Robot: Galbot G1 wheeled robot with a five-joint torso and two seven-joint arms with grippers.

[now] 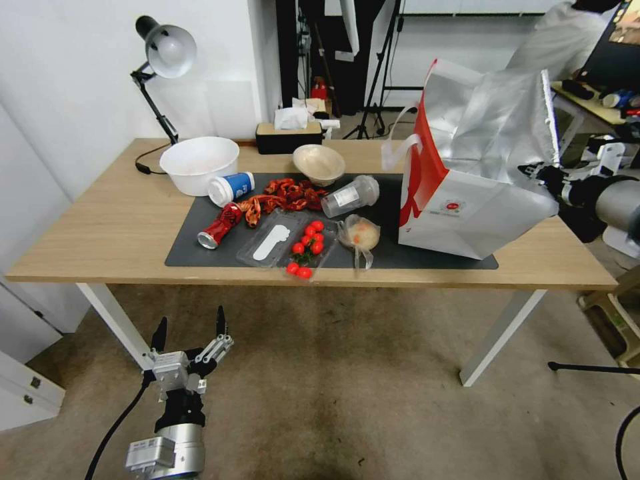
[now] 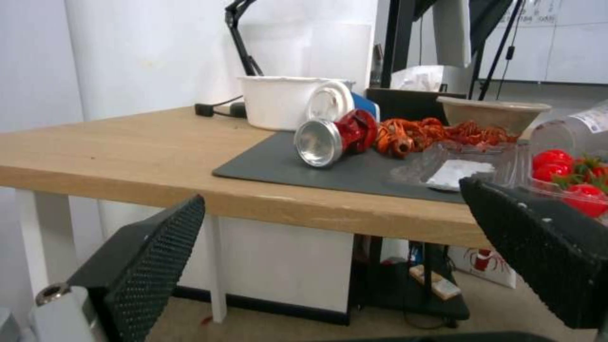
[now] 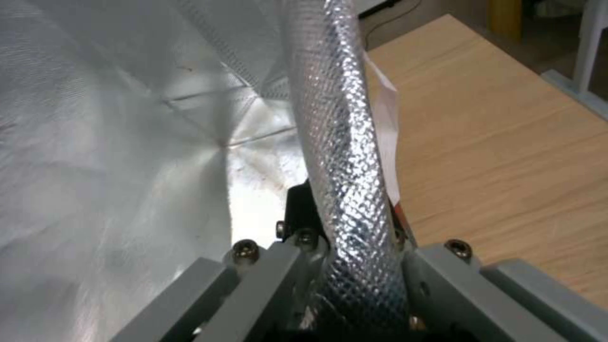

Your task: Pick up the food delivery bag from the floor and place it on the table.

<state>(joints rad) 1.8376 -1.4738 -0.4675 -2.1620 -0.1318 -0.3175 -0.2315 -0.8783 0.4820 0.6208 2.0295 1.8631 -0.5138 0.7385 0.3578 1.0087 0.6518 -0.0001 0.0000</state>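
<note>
Inside, tomatoes (image 1: 308, 241) in clear tray (image 1: 267, 250), white bowl (image 1: 199, 164) empty-looking.

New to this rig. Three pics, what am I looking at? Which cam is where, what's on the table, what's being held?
This is a wheeled robot with two arms, each ending in a two-finger gripper. The wide picture comes from its head camera, looking down at the table; the other two come from cameras on the wrists.

The left gripper hangs open, low over the floor in front of the table. Its wrist view looks across the tabletop between its two black fingers.

The right gripper is shut on the rim of the food delivery bag, which sits tilted on the table's right end, partly on the dark mat. That wrist view shows the foil rim pinched in the jaws.

Also on the table: a white bowl, a tan bowl, a crushed red can, cherry tomatoes, a desk lamp and a tissue box.
</note>
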